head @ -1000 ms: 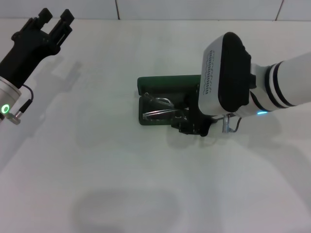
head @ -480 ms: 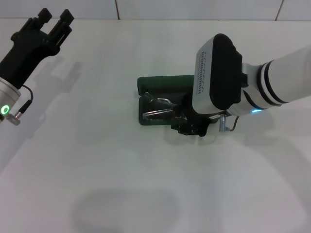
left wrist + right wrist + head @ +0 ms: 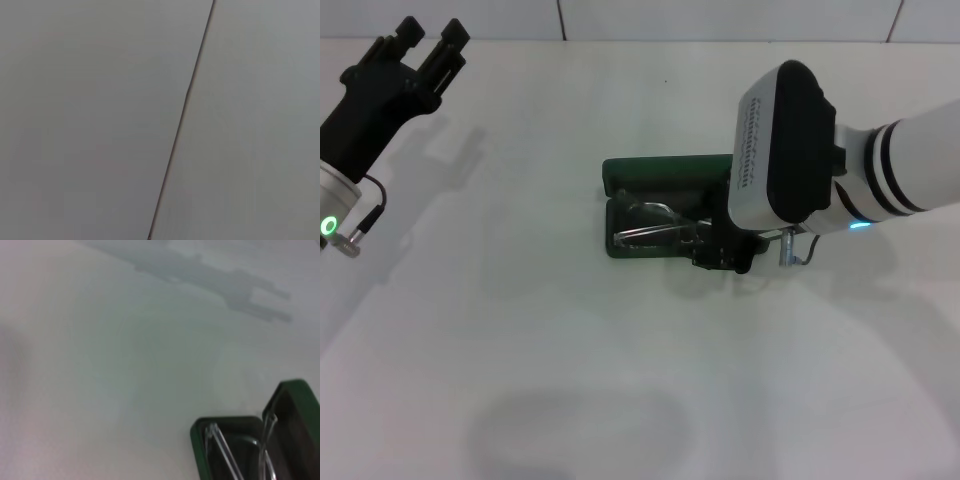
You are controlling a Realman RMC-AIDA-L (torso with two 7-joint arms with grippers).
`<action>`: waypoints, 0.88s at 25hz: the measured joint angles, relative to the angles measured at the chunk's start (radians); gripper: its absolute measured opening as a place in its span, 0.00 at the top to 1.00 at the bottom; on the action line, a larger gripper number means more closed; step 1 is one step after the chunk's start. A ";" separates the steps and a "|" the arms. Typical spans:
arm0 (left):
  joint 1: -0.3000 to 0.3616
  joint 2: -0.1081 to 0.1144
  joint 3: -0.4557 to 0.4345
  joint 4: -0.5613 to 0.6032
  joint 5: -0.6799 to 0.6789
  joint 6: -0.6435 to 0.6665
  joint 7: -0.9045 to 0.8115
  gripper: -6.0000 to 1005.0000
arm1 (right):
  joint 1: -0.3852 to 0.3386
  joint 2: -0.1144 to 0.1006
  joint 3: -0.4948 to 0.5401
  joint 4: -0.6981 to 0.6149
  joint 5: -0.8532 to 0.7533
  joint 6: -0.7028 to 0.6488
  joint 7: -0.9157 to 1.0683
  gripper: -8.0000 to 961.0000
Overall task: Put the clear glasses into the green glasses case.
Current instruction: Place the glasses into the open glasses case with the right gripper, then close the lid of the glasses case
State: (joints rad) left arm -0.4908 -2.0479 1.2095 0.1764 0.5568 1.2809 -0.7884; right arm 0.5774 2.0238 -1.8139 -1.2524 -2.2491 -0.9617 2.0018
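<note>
The green glasses case [image 3: 616, 246] lies open in the middle of the table, its lid [image 3: 660, 171] standing up on the far side. The clear glasses [image 3: 653, 226] rest in the case's dark tray, temple arms pointing to the left end. My right gripper [image 3: 720, 256] hangs at the right end of the case, mostly hidden under its white wrist housing. The right wrist view shows the case's end [image 3: 197, 450], the glasses' clear arms [image 3: 220, 451] and the lid [image 3: 299, 405]. My left gripper [image 3: 431, 42] stays parked at the far left, open and holding nothing.
A white table top [image 3: 570, 380] surrounds the case on all sides. The back wall's tile seam [image 3: 182, 115] fills the left wrist view. The left arm's shadow [image 3: 215, 275] falls across the table far from the case.
The right arm swung a little left half a second ago and has come back right. Its gripper now sits slightly farther back at the case's end. The left arm has not moved.
</note>
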 joint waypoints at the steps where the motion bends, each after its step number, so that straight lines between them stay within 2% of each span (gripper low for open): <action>1: -0.002 0.000 0.000 0.000 0.000 0.000 0.000 0.36 | 0.002 0.001 0.000 0.007 -0.003 0.001 0.000 0.57; 7: -0.006 0.000 0.001 0.000 0.000 0.000 0.000 0.36 | 0.048 0.003 -0.011 0.080 0.001 0.016 0.000 0.57; 12: -0.006 0.000 0.000 0.000 0.000 0.000 0.000 0.36 | 0.050 0.004 -0.012 0.073 0.004 0.017 0.000 0.57; 18: -0.003 0.002 -0.001 0.000 0.000 0.000 0.000 0.36 | -0.007 -0.001 0.008 -0.028 0.005 -0.002 -0.001 0.57; 22: 0.002 0.001 -0.003 0.000 -0.005 0.000 0.005 0.36 | -0.068 -0.002 0.066 -0.102 0.038 -0.066 -0.027 0.57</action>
State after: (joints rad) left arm -0.4892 -2.0472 1.2068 0.1764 0.5518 1.2809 -0.7835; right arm 0.5094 2.0216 -1.7475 -1.3547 -2.2115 -1.0280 1.9745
